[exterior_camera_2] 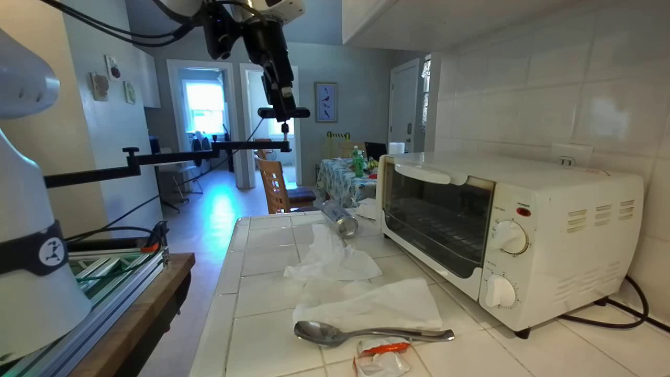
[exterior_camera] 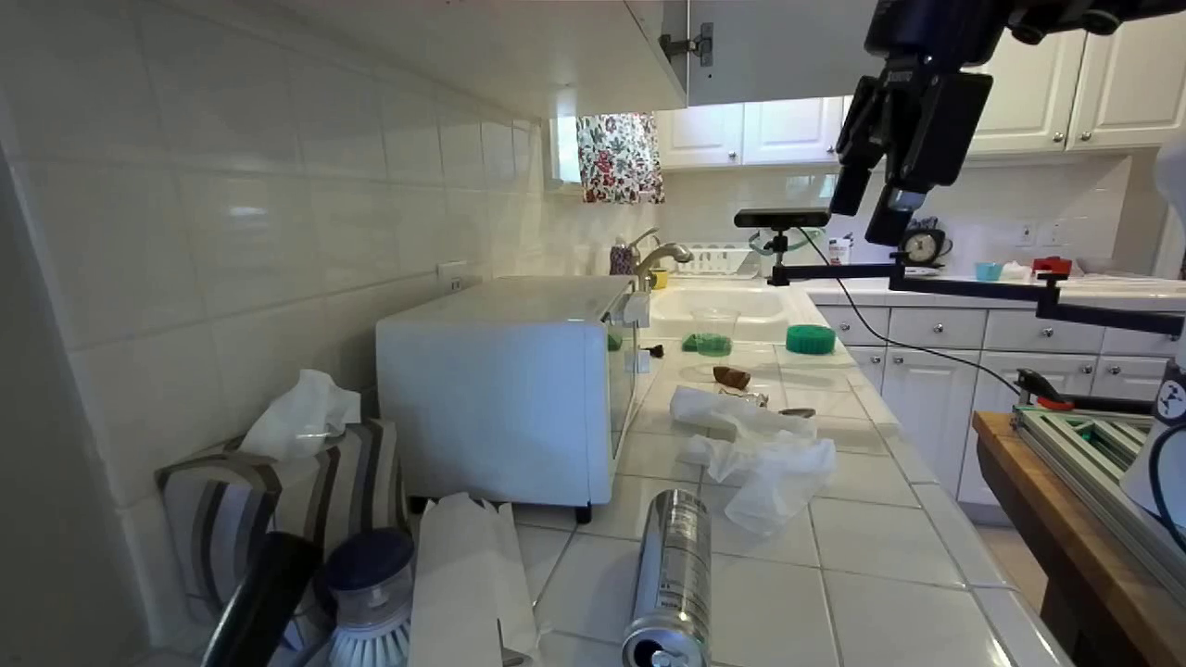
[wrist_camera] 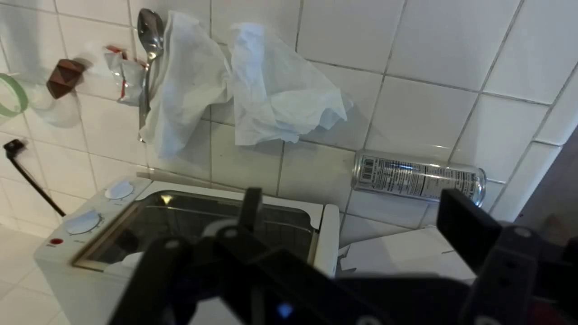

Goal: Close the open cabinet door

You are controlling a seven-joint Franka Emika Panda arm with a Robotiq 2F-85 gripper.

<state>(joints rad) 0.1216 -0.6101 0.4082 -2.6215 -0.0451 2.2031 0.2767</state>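
Note:
The cabinet door (exterior_camera: 788, 51) is a flat greyish-white panel at the top of an exterior view. It stands open, swung out from the wall cabinet (exterior_camera: 519, 56) on a metal hinge (exterior_camera: 687, 44). Its upper part is out of frame and its far end is hidden behind my arm. It is out of view in the wrist view. My gripper (exterior_camera: 869, 208) points down with its fingertips below the door's bottom edge in that view. It also shows in an exterior view (exterior_camera_2: 280, 104). In the wrist view my gripper (wrist_camera: 352, 201) has its fingers wide apart with nothing between them.
A white toaster oven (exterior_camera: 491, 398) stands on the tiled counter below the cabinet. A can (exterior_camera: 672, 574), crumpled paper (exterior_camera: 769, 454) and a spoon (exterior_camera_2: 324, 333) lie on the counter. A black camera arm (exterior_camera: 973, 285) with a camera (exterior_camera: 783, 218) extends over the counter.

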